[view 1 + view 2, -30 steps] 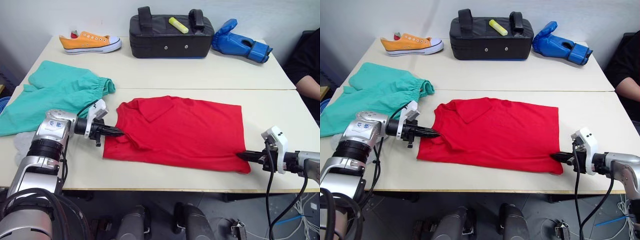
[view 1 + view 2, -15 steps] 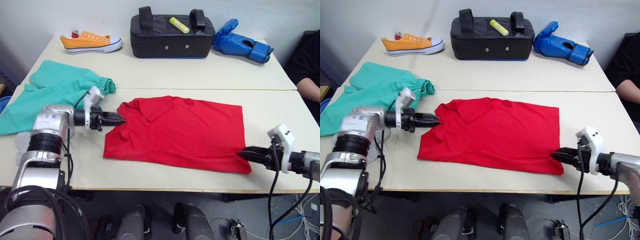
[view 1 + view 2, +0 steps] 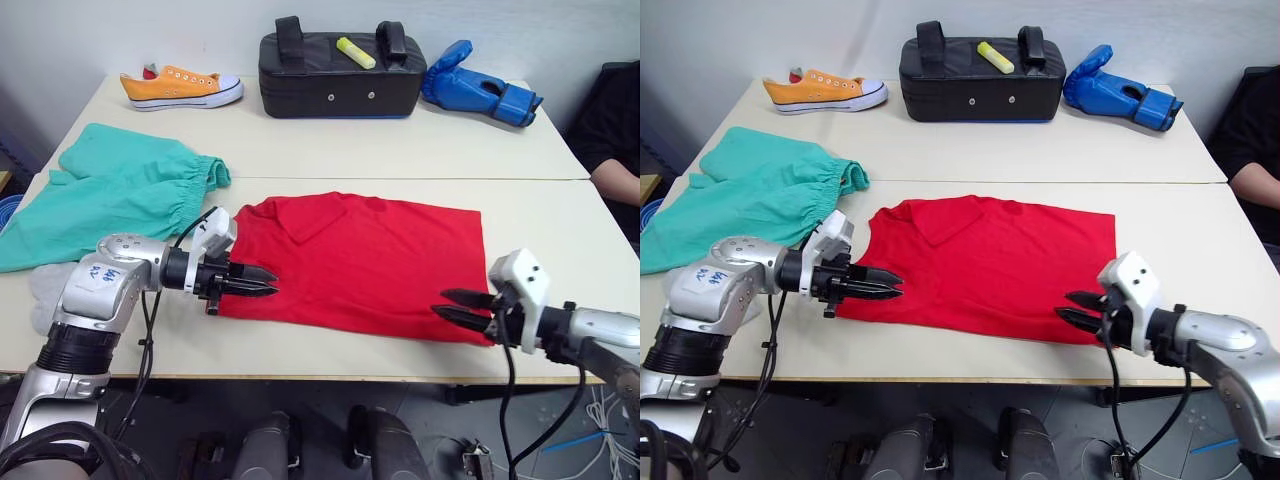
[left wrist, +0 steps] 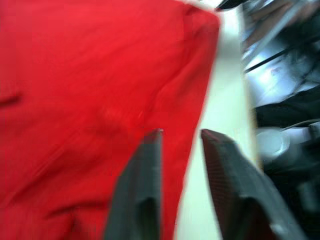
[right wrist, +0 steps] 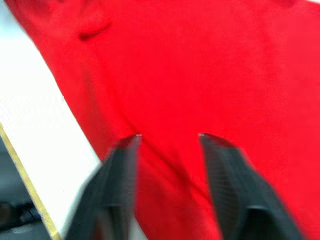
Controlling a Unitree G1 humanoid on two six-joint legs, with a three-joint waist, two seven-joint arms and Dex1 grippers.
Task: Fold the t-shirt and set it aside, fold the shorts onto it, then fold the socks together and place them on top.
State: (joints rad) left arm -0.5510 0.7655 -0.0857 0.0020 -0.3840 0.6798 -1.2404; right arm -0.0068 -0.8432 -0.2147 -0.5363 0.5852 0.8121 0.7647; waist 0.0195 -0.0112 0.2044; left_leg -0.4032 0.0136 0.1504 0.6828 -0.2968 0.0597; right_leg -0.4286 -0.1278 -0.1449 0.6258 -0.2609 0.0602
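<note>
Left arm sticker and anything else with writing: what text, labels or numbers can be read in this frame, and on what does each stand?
White sticker on the left arm's forearm: blue handwritten marks, too small to read.
Red t-shirt, teal shorts, orange sneaker, black bag, blue glove: no print or label that can be read.
No other text shows.

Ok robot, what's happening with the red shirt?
Left hand and right hand open, empty. T-shirt flat on the table, not folded yet. Nothing in the way.
</note>
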